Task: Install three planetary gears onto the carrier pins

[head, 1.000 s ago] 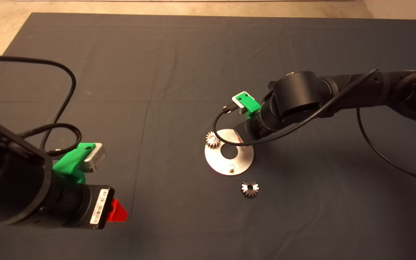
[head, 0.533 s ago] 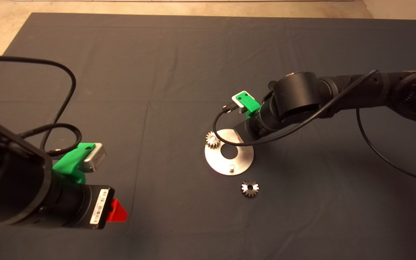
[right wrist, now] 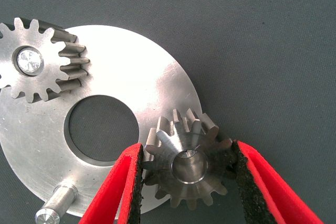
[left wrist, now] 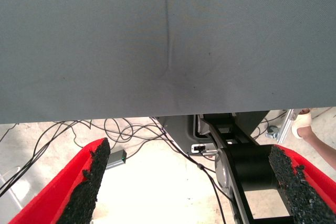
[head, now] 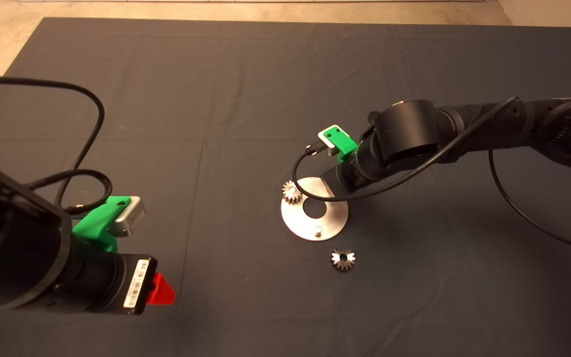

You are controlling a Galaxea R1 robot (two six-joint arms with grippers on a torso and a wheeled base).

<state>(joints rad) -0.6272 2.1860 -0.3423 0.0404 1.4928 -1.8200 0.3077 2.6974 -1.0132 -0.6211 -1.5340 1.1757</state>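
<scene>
Red fingers of the right end effector (right wrist: 186, 182) stay clamped on a gear (right wrist: 185, 165) over the disc (right wrist: 136, 98) at its 1 o'clock rim; nothing has shifted in the last second, so seating looks stalled. One gear (head: 291, 192) sits pinned at 10 o'clock, a pin (head: 317, 229) is bare at 6, a third gear (head: 343, 258) lies on the mat beyond. Left end effector (left wrist: 184, 182) idles agape at 8 o'clock.

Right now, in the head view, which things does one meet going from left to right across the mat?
left gripper → mounted gear → bare carrier pin → loose gear → right arm
</scene>
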